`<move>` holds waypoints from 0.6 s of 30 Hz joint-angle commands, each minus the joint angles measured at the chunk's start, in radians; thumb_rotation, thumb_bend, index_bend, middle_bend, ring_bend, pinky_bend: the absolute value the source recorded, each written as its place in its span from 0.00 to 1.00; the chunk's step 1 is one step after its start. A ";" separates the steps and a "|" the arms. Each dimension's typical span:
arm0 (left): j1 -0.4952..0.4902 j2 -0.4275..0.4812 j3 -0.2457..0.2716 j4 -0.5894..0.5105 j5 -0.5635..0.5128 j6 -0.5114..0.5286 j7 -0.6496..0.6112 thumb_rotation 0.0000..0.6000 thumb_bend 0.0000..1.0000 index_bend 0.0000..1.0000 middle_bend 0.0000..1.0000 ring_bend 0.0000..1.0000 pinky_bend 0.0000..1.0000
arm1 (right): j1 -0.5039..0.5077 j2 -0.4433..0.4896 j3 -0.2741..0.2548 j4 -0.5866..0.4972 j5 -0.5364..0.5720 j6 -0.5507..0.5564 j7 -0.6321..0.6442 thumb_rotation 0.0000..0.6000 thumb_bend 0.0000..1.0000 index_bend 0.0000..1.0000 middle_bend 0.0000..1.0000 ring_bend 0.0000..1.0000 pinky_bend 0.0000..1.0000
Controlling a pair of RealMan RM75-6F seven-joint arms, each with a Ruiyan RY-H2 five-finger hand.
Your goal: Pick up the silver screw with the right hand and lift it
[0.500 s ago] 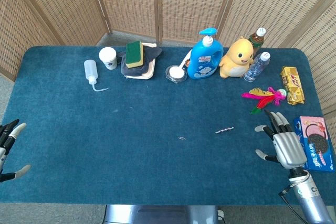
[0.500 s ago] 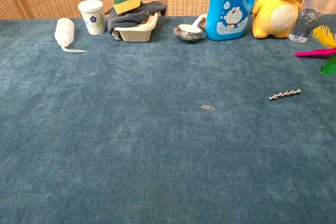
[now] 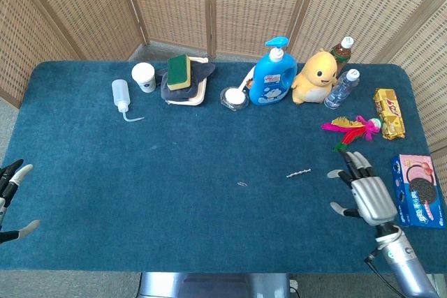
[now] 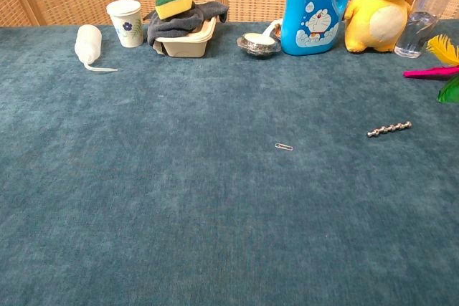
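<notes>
The silver screw (image 3: 299, 173) lies flat on the blue cloth right of the table's middle; the chest view shows the silver screw (image 4: 389, 130) as a ridged rod at the right. My right hand (image 3: 364, 190) hovers to the screw's right, fingers spread and holding nothing, a short gap between its nearest fingertip and the screw. My left hand (image 3: 10, 197) is at the table's left edge, fingers apart and empty. The chest view shows neither hand.
A small paper clip (image 3: 242, 184) lies left of the screw. A pink cookie box (image 3: 420, 190) sits right of my right hand, with a feather toy (image 3: 351, 129) behind it. Detergent bottle (image 3: 269, 77), yellow plush (image 3: 316, 77), water bottle (image 3: 341, 88), sponge tray (image 3: 184, 78) and cup (image 3: 144, 77) line the back.
My right hand has shifted left, towards the screw. The screw, the paper clip and my left hand have not moved.
</notes>
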 commanded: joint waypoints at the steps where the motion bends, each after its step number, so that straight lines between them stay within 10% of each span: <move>1: -0.003 -0.001 -0.005 0.002 -0.016 -0.007 0.001 1.00 0.27 0.00 0.00 0.00 0.00 | 0.060 -0.033 0.022 -0.003 0.021 -0.091 -0.033 1.00 0.21 0.36 0.00 0.00 0.00; 18: -0.007 0.001 -0.016 0.014 -0.056 -0.022 -0.014 1.00 0.27 0.00 0.00 0.00 0.00 | 0.231 -0.163 0.121 0.087 0.211 -0.346 -0.200 1.00 0.27 0.41 0.00 0.00 0.00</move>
